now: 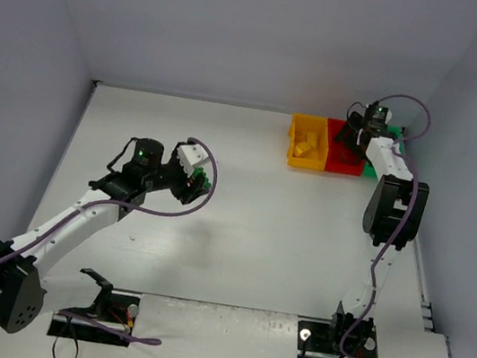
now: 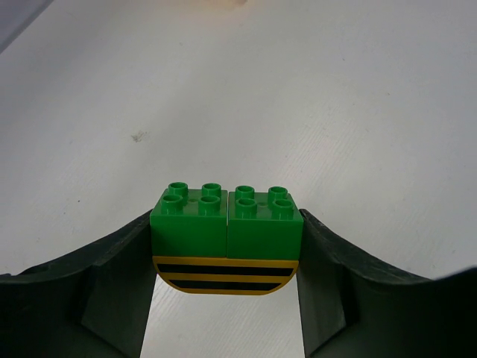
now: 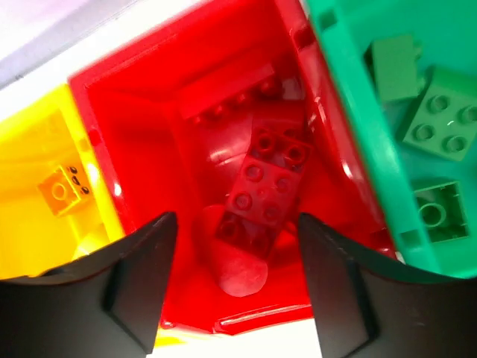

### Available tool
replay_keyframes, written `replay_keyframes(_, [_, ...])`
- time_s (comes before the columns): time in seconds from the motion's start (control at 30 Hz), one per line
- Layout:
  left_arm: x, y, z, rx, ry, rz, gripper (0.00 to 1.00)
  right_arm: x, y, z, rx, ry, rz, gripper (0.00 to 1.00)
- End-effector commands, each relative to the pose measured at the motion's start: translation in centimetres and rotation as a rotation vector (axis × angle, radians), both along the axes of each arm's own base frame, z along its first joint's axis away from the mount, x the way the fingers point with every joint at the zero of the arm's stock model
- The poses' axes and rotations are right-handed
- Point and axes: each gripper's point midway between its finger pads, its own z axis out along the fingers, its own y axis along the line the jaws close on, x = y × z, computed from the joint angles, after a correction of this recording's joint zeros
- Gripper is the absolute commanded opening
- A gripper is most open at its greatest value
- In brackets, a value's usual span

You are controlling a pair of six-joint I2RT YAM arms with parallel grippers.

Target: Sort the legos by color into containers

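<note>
Left pincer (image 1: pixel 201 184) (image 2: pixel 226 268): narrowed onto a load, one finger against each end of it, with the table (image 2: pixel 335 89) behind it in the wrist view.
Load in left pincer: green pair (image 2: pixel 226 220), two square four-stud bricks side by side and touching, seated on a striped piece (image 2: pixel 225 274).
Axis of load: runs from finger to finger; studs point up.
Markings on load: black bands across the yellow, round-bottomed striped piece, parallel to the long axis.
Yellow bin (image 1: pixel 304 164) (image 3: pixel 22 224): leftmost of the row, outside the right pincer's finger on the left of its wrist view; touches the red bin.
Yellow brick (image 3: pixel 63 190): lies in the yellow bin, underside toward the camera; small dark marks on one face, too small to read.
Red bin (image 1: pixel 341 163) (image 3: pixel 134 134): middle of the row, directly beneath the right pincer.
Red stack (image 3: pixel 264 190): lies on the red bin's floor, below and between the fingers; joined four-stud bricks, studs toward the camera, long axis slanting from lower left to upper right of the wrist view.
Green bin (image 1: pixel 371 173) (image 3: pixel 350 112): outside the finger on the right of that view.
Loose green legos (image 3: pixel 440 115): three lie in the green bin, apart from one another.
Right pincer (image 1: pixel 360 130) (image 3: pixel 235 220): spread wide, nothing between the fingers, hovers over the red bin.
</note>
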Motion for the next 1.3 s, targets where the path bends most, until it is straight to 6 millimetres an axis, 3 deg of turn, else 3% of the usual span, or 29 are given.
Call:
replay_keyframes(0.0, [0.7, -0.7, 5.6, -0.07, -0.135, -0.019, 0.0, 2.4, 0.5, 9.2, 0.002, -0.21, 0.041, 0.67])
replay_keyframes(0.03, [0.7, -0.8, 5.7, -0.068, -0.142, -0.024, 0.0, 2.1, 0.9, 10.9, 0.014, -0.239, 0.058, 0.68])
replay_keyframes(0.13, [0.9, -0.9, 6.3, -0.058, -0.172, -0.04, 0.0, 0.3, 3.8, 13.2, 0.086, -0.261, 0.145, 0.71])
replay_keyframes(0.17, [1.0, -1.0, 6.5, -0.057, -0.179, -0.046, 0.0, -0.8, 5.5, 15.9, 0.109, -0.303, 0.187, 0.71])
replay_keyframes(0.2, [1.1, -1.0, 6.8, -0.056, -0.188, -0.051, 0.0, -1.9, 6.1, 15.6, 0.132, -0.288, 0.206, 0.7])
replay_keyframes(0.23, [1.2, -1.2, 7.5, -0.06, -0.203, -0.058, 0.0, -3.5, 9.0, 17.9, 0.171, -0.321, 0.288, 0.69])
replay_keyframes(0.3, [1.4, -1.4, 7.9, -0.061, -0.214, -0.07, 0.0, -6.1, 13.0, 17.9, 0.223, -0.301, 0.395, 0.67])
replay_keyframes(0.33, [1.4, -1.6, 8.5, -0.067, -0.228, -0.086, 0.0, -7.9, 15.0, 19.7, 0.261, -0.324, 0.468, 0.66])
replay_keyframes(0.4, [1.5, -1.9, 9.1, -0.07, -0.24, -0.098, 0.0, -10.7, 18.8, 19.5, 0.312, -0.299, 0.574, 0.63])
replay_keyframes(0.47, [1.4, -2.2, 10.2, -0.077, -0.268, -0.121, 0.0, -13.6, 21.6, 21.6, 0.39, -0.324, 0.676, 0.61])
replay_keyframes(0.5, [1.2, -2.2, 10.1, -0.069, -0.261, -0.132, 0.0, -15.2, 23.5, 21.3, 0.419, -0.302, 0.721, 0.6])
replay_keyframes(0.53, [1.0, -2.2, 9.9, -0.064, -0.247, -0.142, 0.0, -16.5, 24.5, 23.0, 0.445, -0.336, 0.743, 0.59])
replay_keyframes(0.63, [0.8, -2.1, 10.8, -0.057, -0.269, -0.152, 0.0, -20.3, 28.2, 24.8, 0.505, -0.351, 0.85, 0.58])
replay_keyframes(0.73, [0.4, -2.2, 11.3, -0.054, -0.282, -0.166, 0.0, -23.2, 31.4, 25.3, 0.549, -0.329, 0.932, 0.59])
replay_keyframes(0.97, [-0.4, -2.4, 12.3, -0.062, -0.293, -0.192, 0.0, -25.9, 35.8, 25.5, 0.586, -0.326, 1.011, 0.62])
replay_keyframes(1.27, [-1.5, -2.5, 12.8, -0.079, -0.298, -0.202, 0.0, -26.8, 38.9, 24.1, 0.59, -0.285, 1.048, 0.62])
